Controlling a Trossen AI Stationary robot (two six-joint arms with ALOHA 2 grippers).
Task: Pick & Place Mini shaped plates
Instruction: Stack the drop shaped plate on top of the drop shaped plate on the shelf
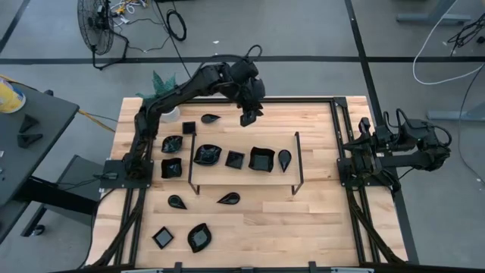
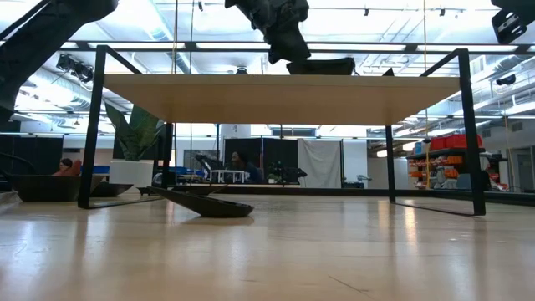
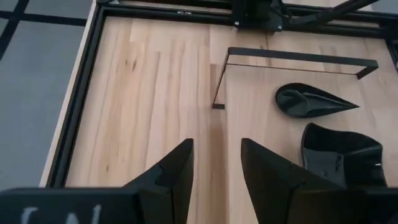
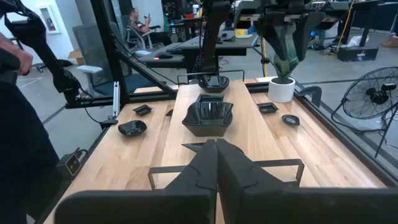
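Several glossy black mini shaped plates lie about. A leaf plate (image 1: 206, 155), a small square (image 1: 235, 159), a bigger square (image 1: 261, 159) and a teardrop (image 1: 284, 158) rest on a raised wooden shelf (image 1: 242, 176). Others lie flat on the table to the left and near side, such as a teardrop (image 1: 211, 119). My left gripper (image 1: 248, 118) hangs open and holds nothing, high over the table's far middle, beyond the shelf's far edge. Its wrist view shows the gripper (image 3: 217, 152) open, with the teardrop (image 3: 311, 101) and the square plate (image 3: 339, 152) ahead. My right gripper (image 4: 216, 144) waits shut at the right edge.
The shelf stands on a thin black wire frame (image 1: 299, 163), seen from below in the low view (image 2: 468, 125). A white pot with a green plant (image 1: 168, 106) stands at the far left corner. A teardrop plate (image 2: 205, 205) lies in front of the shelf. Black rails (image 1: 333, 136) border the table.
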